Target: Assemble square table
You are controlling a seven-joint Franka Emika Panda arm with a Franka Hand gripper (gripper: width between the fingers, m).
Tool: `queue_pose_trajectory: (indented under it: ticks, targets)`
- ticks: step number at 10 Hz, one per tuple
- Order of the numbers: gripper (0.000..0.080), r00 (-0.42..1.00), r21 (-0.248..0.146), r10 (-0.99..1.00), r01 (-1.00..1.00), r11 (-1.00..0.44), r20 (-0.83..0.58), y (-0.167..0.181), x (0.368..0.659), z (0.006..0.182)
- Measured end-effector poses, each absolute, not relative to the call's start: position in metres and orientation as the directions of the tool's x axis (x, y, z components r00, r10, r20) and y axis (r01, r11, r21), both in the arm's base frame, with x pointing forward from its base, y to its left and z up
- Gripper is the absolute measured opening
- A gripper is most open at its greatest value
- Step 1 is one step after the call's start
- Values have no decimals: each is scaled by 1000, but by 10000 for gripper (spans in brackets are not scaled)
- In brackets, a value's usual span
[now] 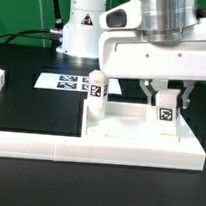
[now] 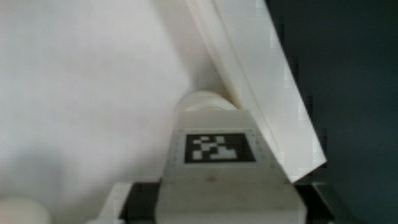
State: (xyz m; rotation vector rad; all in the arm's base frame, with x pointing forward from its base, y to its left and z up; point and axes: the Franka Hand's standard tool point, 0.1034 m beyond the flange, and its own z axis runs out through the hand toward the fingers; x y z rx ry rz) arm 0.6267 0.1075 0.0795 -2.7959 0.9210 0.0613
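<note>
I read the tool (image 1: 167, 99) clamped on an upright leg (image 1: 168, 111) at the tabletop (image 1: 129, 129); a second leg (image 1: 96, 88) stands near.

Site type: robotics lab | Evidence: white robot arm (image 1: 82, 24) mounted at black bench (image 1: 20, 115); marker board (image 1: 61, 82) lying flat; printed tag on white leg (image 1: 168, 111)

Black table (image 1: 19, 120): tabletop (image 1: 130, 121), rail (image 1: 48, 145), marker board (image 1: 64, 83)

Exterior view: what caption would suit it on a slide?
Robot claw grips a tagged white leg upright on the square tabletop.
</note>
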Motion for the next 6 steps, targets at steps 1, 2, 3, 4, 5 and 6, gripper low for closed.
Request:
queue_pose_trajectory:
  ticks: [1,2,3,4,5,6]
  targets:
    - [290,746,-162,-656,-665,-729,-116,108,627,79]
    - [290,684,-150,-718,-729,-668,-127,109,627,79]
    - [290,629,-139,-765,-777,-614,-136,110,626,79]
    - [290,539,-121,-829,-842,-526,-150,111,626,79]
    - [290,429,-99,-888,-903,-417,-165,113,626,79]
    - [290,336,-83,-925,-942,-326,-175,114,626,78]
